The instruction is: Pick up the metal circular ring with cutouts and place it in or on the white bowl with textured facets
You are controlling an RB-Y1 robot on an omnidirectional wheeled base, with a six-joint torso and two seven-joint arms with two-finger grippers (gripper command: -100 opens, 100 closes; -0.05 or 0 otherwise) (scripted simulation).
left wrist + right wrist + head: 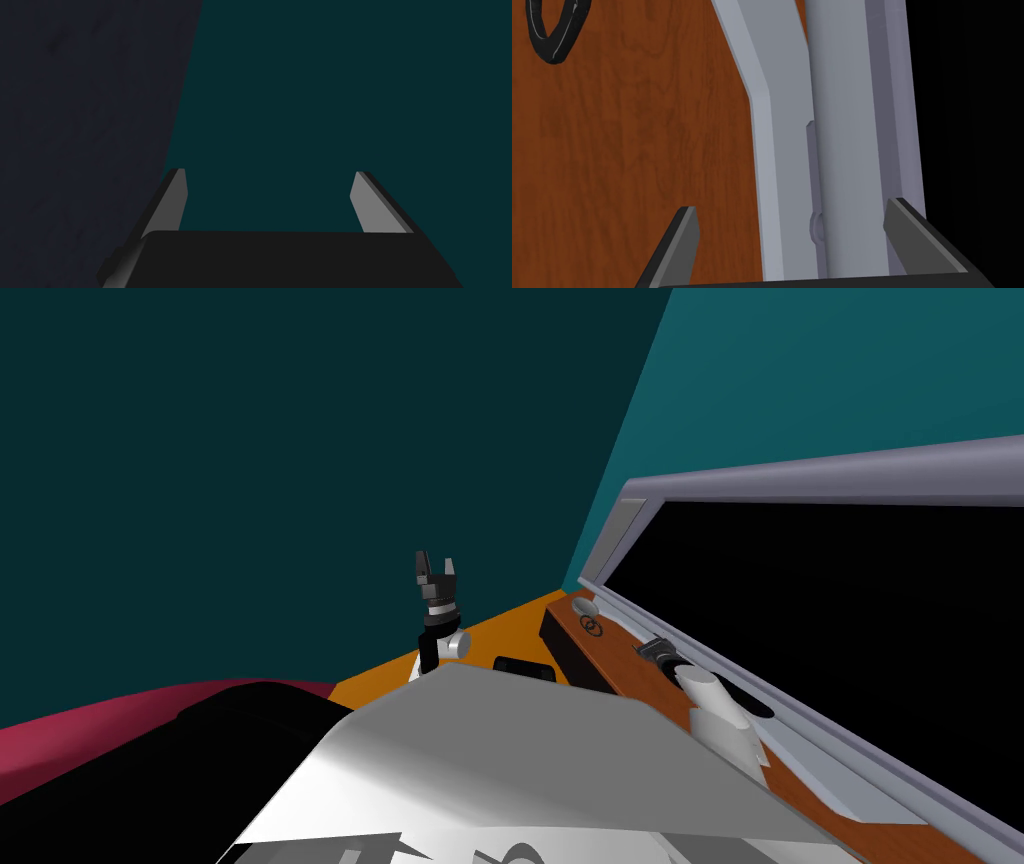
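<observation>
The left arm (432, 643) stands raised, the left pincer (436, 563) pointing upward, its fingers spread apart. The right arm (718, 713) reaches low and forward, the right pincer (790, 206) likewise spread wide, holding nothing.

No readable text, labels or numbers anywhere

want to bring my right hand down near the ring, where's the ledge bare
Free: the wooden ledge is bare between the dark ring and the grey frame, just ahead of the open right pincer. Crowded: the ledge's far end, where the ring and the white bowl sit close together. The left pincer, open, is raised clear of the ledge.
</observation>
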